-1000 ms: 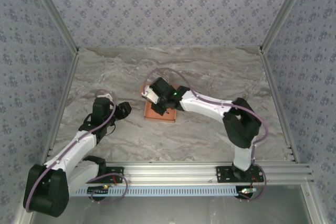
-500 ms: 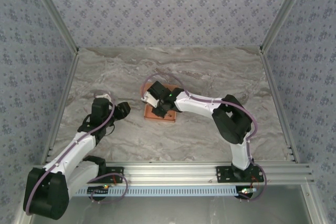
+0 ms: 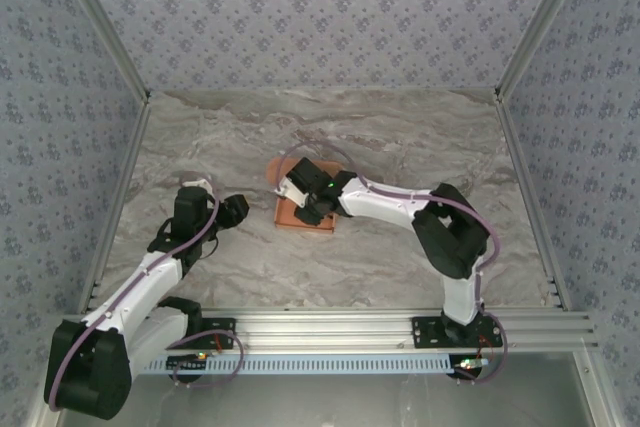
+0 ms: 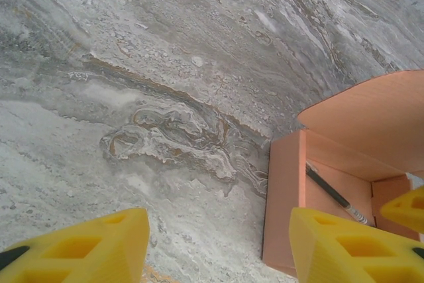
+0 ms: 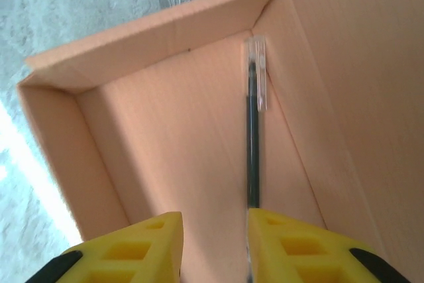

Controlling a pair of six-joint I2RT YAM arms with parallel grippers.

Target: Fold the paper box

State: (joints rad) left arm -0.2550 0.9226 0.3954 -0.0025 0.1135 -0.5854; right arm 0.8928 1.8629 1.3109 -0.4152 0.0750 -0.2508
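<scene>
A lab-style robot cell: marble-print bench (image 3: 420, 147) boxed by patterned panels (image 3: 320, 17) in aluminium framing (image 3: 527, 37), with two arms (image 3: 150, 272) bolted to a rail (image 3: 330, 325) along its near edge.

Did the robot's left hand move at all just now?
No. The left gripper sits at the same spot above the table, just left of the paper box and no nearer the left rail.

Grey marbled table (image 3: 400, 137); paper box (image 3: 288, 215) lying mid-table.

Near end of the pen (image 5: 252, 137) seems hidden behind the right fingers (image 5: 298, 243).
</scene>
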